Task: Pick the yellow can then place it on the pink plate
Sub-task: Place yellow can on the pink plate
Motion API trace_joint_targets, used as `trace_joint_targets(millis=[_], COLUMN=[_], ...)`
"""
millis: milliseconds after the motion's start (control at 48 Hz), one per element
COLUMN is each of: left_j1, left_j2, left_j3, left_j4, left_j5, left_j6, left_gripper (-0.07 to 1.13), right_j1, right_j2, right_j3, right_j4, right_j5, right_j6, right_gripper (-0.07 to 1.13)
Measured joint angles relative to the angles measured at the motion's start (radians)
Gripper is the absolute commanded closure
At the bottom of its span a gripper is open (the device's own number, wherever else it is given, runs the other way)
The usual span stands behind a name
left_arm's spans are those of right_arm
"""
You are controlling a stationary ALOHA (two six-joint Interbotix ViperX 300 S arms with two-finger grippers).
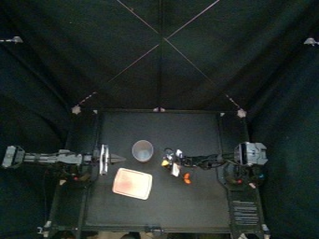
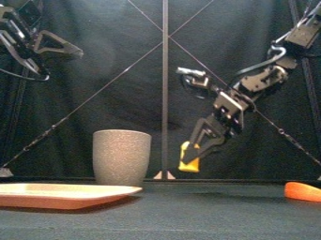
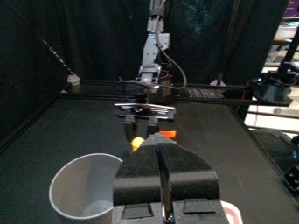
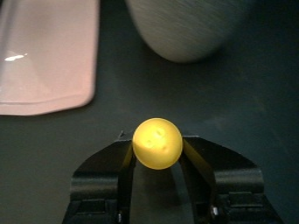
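The pick looks done, since the right claw (image 2: 197, 143) grasps the yellow can (image 2: 189, 159) clear of the bench (image 2: 226, 214) beside the grey cup (image 2: 122, 156); setting it on the bare pink plate (image 2: 63, 195) is left, and the left claw (image 3: 163, 150) is clenched on nothing.

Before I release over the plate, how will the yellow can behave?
The yellow can shows a rounded end in the right gripper, so it may roll if laid sideways. Small, so probably light. The low rim of the pink tray might not stop it.
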Motion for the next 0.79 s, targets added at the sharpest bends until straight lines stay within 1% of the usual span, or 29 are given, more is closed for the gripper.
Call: trace_joint_targets(millis=[146,271,396,583,792], left_j1=[0.017,0.038,0.043,0.044,0.046], left_j2=[0.002,0.002,0.002,0.002,0.003], left_j3=[-0.002,0.002,0.011,0.014,0.014], left_j4=[0.0,-0.002,-0.011,-0.021,-0.021], left_j5=[-0.009,-0.011,-0.011,-0.012,-0.012], left_j6=[0.0,-0.005,-0.003,-0.002,0.0], left_gripper=[1.0,1.0,1.0,1.0,1.0], right_j1=[0.064,0.097,0.106,0.11,0.115], right_j2=[0.034,0.104,0.193,0.325,0.42], right_j3=[-0.118,-0.227,-0.331,-0.489,-0.646], right_j4=[-0.005,-0.015,-0.037,-0.041,-0.046], right_j5=[0.066,0.112,0.15,0.186,0.235], right_j6=[-0.009,-0.003,-0.003,-0.002,-0.003], right_gripper=[0.42,0.42,0.42,0.42,0.42])
